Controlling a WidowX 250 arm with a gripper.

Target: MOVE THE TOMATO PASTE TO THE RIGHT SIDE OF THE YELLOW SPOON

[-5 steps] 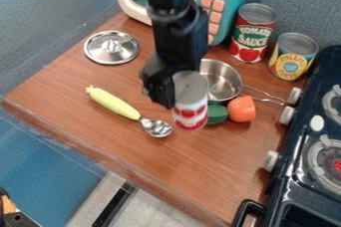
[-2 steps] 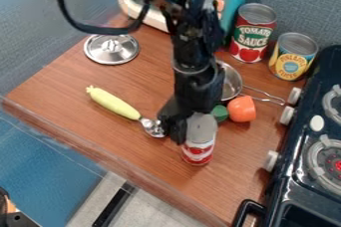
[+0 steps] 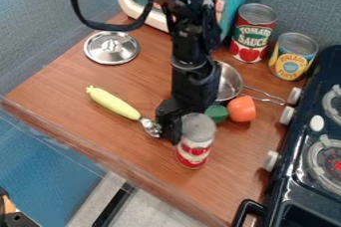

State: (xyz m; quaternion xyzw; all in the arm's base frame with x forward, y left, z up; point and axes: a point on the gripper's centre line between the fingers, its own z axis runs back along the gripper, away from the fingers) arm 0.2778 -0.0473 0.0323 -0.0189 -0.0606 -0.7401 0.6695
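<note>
The gripper (image 3: 180, 121) is low over the front part of the counter, opening at the tomato paste can (image 3: 194, 152). One black finger lies along the can's left side; the can hides the other. Upright or nearly so, the can has a grey lid and a red and white label. It is to the right of the yellow spoon (image 3: 113, 103) and a bit nearer the front edge. The spoon's metal bowl is just left of the gripper, partly covered by it. I cannot tell whether the can's base touches the counter.
Behind the can are a green piece (image 3: 217, 113), an orange piece (image 3: 242, 109) and a metal pan (image 3: 230, 81). A lid (image 3: 112, 48) lies at back left. Two cans, tomato sauce (image 3: 253, 33) and pineapple (image 3: 293, 56), stand near the stove (image 3: 303, 171).
The gripper and the can have come forward and lower from over the green piece to the right of the spoon's bowl. In the last moment both shifted slightly left. The spoon has not moved.
</note>
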